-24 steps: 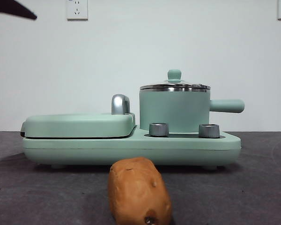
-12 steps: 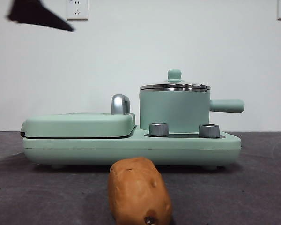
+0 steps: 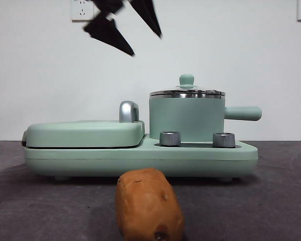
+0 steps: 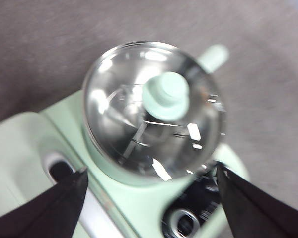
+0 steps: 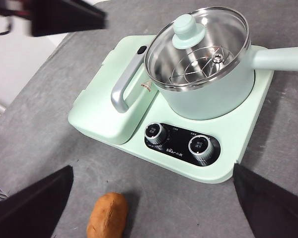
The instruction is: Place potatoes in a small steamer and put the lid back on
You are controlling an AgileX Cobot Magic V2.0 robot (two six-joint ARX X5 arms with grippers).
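Lid [image 3: 186, 89] on small steamer [image 3: 186, 118]; potato [image 3: 148, 205] on table in front, untouched. Left gripper [image 4: 151, 193] spread wide above lid, empty. Right gripper [image 5: 154, 208] parted, idle. All steps pending.

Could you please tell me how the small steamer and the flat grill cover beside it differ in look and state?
The small steamer is a tall cylinder; the grill cover is low and flat. The steamer carries a glass lid with a mint knob, showing a wire rack inside; the grill cover is opaque. The steamer has a stubby mint side handle; the grill cover has a chrome one. Both are mint green and sit on one base.
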